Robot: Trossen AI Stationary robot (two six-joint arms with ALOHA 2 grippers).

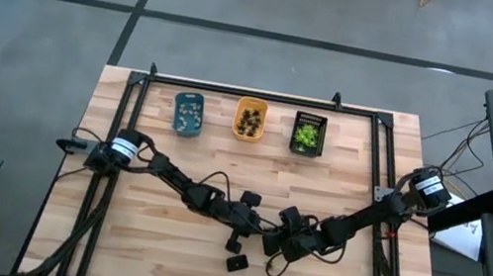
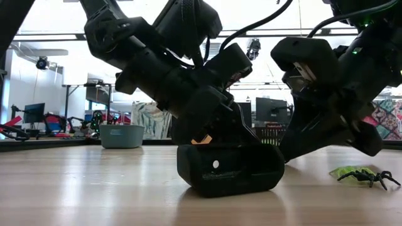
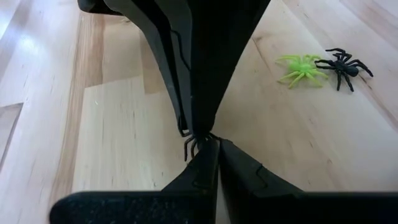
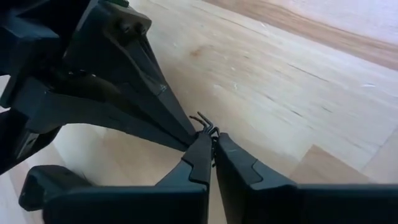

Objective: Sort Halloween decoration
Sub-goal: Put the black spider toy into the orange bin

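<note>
Both my grippers meet tip to tip over the middle of the table (image 1: 158, 244). A small black spider figure (image 3: 188, 148) is caught where the tips meet, and only a few of its legs show. My left gripper (image 3: 211, 140) is shut on it, and so is my right gripper (image 4: 212, 138). A yellow-green spider (image 3: 301, 68) and another black spider (image 3: 345, 65) lie side by side on the wood near them; the low view shows the pair (image 2: 363, 174) at its right. My left gripper pinches the black spider at its fingertips (image 3: 205, 149), slanting down from the table's left. The body is hidden between the tips, and thin legs (image 3: 186, 149) stick out beside them. My right gripper pinches the same spider at its fingertips (image 4: 202, 146), slanting down from the table's right and meeting the left fingers head-on. Curled legs (image 4: 204, 119) stick out just past the tips, and the body is hidden.
At the far side stand a blue tray (image 1: 187, 113), an orange tray (image 1: 250, 119) and a black tray (image 1: 307, 133), each with small figures inside. A black block (image 2: 229, 168) rests on the wood near the grippers. Bare wood lies toward the near edge.
</note>
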